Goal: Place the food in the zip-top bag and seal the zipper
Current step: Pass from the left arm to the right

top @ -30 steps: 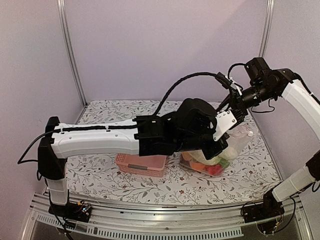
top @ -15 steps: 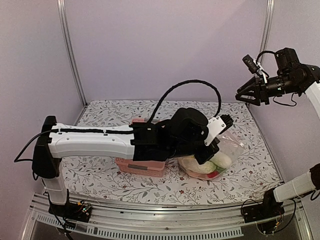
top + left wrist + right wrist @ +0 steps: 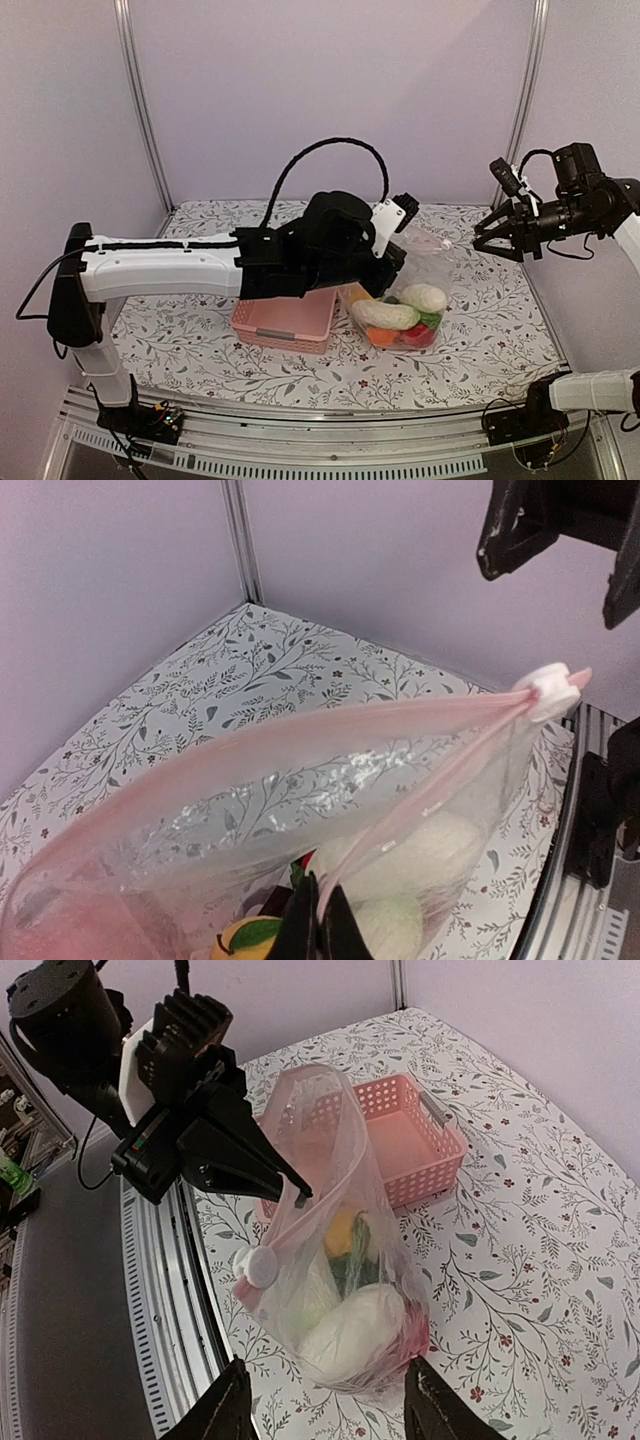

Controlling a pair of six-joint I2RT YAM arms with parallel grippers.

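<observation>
Left gripper [image 3: 299, 1190] clamping tight on zip-top bag [image 3: 340, 1210] rim. Right gripper [image 3: 481, 237] gaping, empty, having quit bag mouth, now hanging well apart at 3 o'clock.

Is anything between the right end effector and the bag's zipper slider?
Nothing visible. The right end effector hangs open right of the zip-top bag, with the white slider facing it. The left end effector pinches the bag off that path.

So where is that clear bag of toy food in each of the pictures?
Top external: the zip-top bag is right of centre, beside the pink basket.
Left wrist: the zip-top bag fills the lower half.
Right wrist: the zip-top bag stands at centre.
Shared landmark: the flowered table cover under it.
</observation>
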